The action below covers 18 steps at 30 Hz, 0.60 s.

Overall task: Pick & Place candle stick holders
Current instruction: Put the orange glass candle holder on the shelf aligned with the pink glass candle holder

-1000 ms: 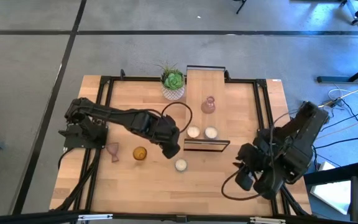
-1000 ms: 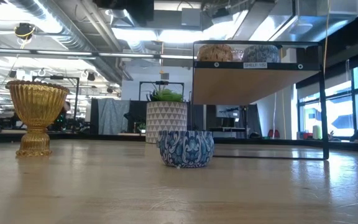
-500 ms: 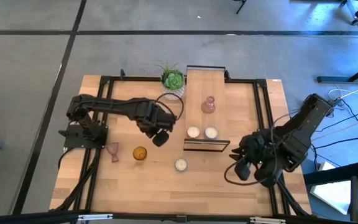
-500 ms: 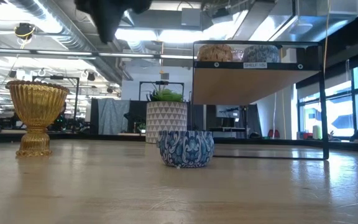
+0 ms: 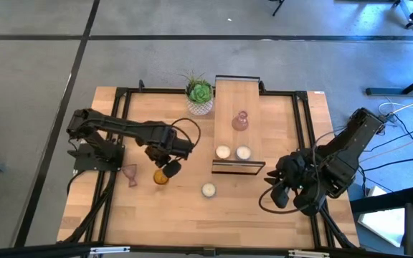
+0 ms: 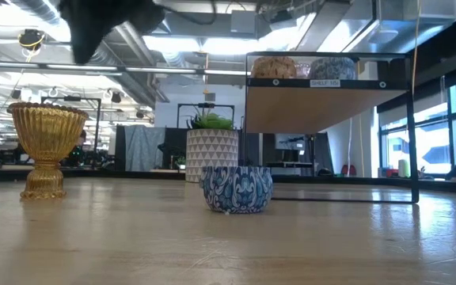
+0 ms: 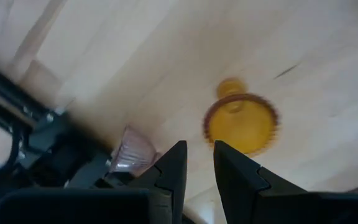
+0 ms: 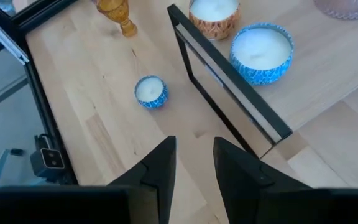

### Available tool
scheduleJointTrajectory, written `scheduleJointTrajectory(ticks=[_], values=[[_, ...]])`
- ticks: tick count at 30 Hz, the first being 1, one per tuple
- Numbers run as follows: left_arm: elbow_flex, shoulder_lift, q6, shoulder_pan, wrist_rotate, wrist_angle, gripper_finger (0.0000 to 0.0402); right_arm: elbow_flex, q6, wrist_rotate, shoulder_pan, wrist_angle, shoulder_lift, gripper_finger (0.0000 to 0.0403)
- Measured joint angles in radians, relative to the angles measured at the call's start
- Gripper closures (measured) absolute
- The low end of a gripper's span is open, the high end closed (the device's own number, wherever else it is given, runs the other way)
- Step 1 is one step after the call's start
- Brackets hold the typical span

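The left fingers (image 5: pixel 169 169), a little open and empty, hang just above the upright amber glass goblet-shaped holder (image 5: pixel 161 176).

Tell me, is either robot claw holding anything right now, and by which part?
No. The left gripper hangs empty above the amber holder; the right gripper is empty too.

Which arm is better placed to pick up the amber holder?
Left. Its gripper hovers open right beside the amber holder, while the right gripper sits across the table.
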Motion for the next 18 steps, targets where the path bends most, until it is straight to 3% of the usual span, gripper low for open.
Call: scheduleJointTrajectory(ticks=[6, 12, 18], values=[[-0.21, -0.163, -0.154, -0.038, 0.034, 0.04, 0.0327, 0.0, 0.0, 0.05, -0.003, -0.022, -0.002, 0.0292], [-0.409, -0.384, -0.412, -0.101, 0.034, 0.232, 0.0327, 0.0, -0.007, 0.06, -0.042, -0.04, -0.01, 0.0292], [-0.493, -0.463, -0.542, -0.163, 0.02, 0.374, 0.0327, 0.0, -0.081, 0.061, -0.09, -0.023, -0.015, 0.0292]])
